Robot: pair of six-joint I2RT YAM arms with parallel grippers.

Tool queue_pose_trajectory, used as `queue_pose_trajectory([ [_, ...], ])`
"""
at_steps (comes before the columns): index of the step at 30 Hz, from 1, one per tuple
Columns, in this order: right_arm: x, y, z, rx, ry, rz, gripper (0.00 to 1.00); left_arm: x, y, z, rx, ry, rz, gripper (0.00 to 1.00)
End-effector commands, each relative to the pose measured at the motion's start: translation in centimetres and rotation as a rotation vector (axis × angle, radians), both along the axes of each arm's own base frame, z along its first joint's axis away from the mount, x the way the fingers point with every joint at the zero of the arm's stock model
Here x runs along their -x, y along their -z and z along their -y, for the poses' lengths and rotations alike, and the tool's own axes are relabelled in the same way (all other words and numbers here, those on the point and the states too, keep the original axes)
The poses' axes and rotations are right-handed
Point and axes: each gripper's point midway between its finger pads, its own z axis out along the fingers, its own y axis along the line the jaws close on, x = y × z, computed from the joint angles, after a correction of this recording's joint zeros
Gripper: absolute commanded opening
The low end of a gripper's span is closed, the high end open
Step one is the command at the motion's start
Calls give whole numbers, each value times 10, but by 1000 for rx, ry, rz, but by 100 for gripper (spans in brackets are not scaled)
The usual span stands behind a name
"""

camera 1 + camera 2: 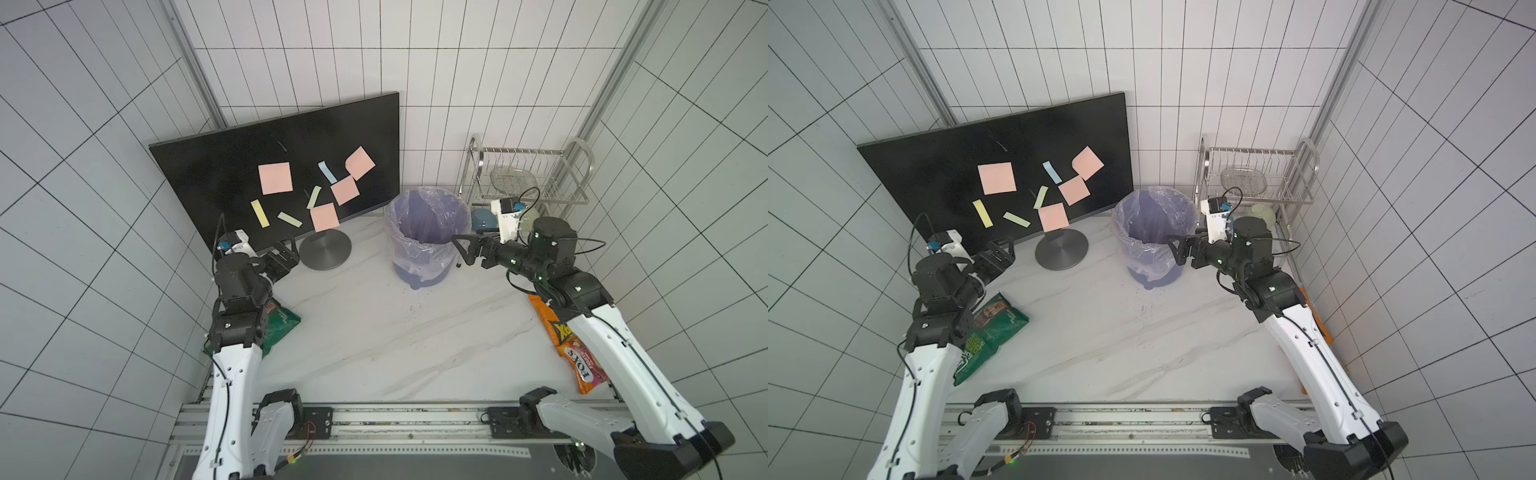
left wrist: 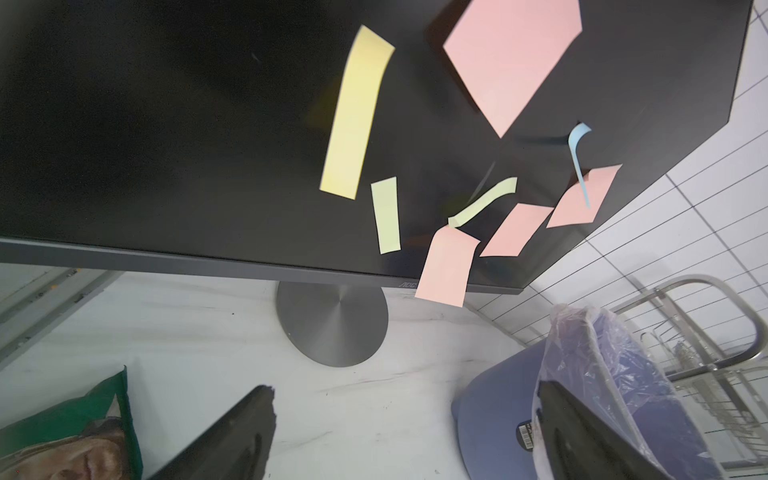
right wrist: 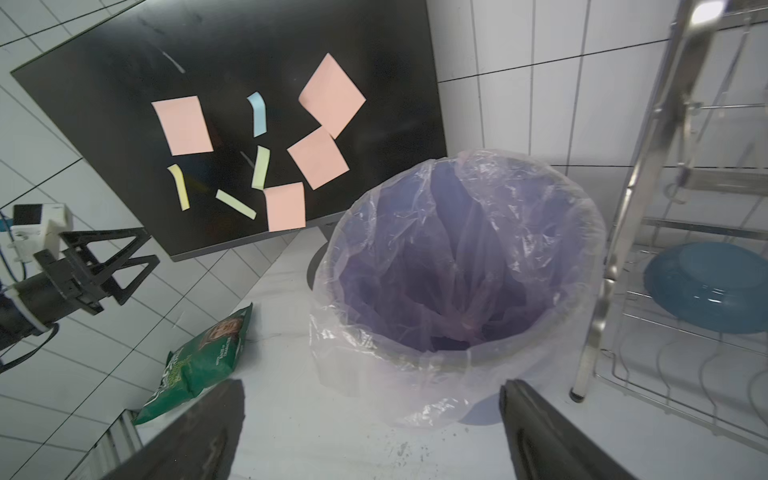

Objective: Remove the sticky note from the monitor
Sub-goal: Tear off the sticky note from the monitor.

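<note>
Robot test cell mocked up as a kitchen corner: grid-lined white panel walls on aluminium posts, a marble-look tabletop, a white-and-black left arm and right arm mounted on a metal rail along its near edge. Set out like props: a steel dish rack, a plastic-lined bin, a green snack bag, a monitor papered with sticky notes. Cables in the open.

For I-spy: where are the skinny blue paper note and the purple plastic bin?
skinny blue paper note (image 1: 327, 172): in a top view, middle.
purple plastic bin (image 1: 419, 277): in a top view, outer wall.
</note>
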Motion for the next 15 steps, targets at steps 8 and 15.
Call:
queue_pose_trajectory([
  [8, 17, -32, -62, -80, -186, 60, 99, -23, -52, -14, 246, 152, 219, 99],
  [15, 16, -35, -74, -116, -203, 72, 99, -45, -45, -27, 323, 123, 218, 99],
])
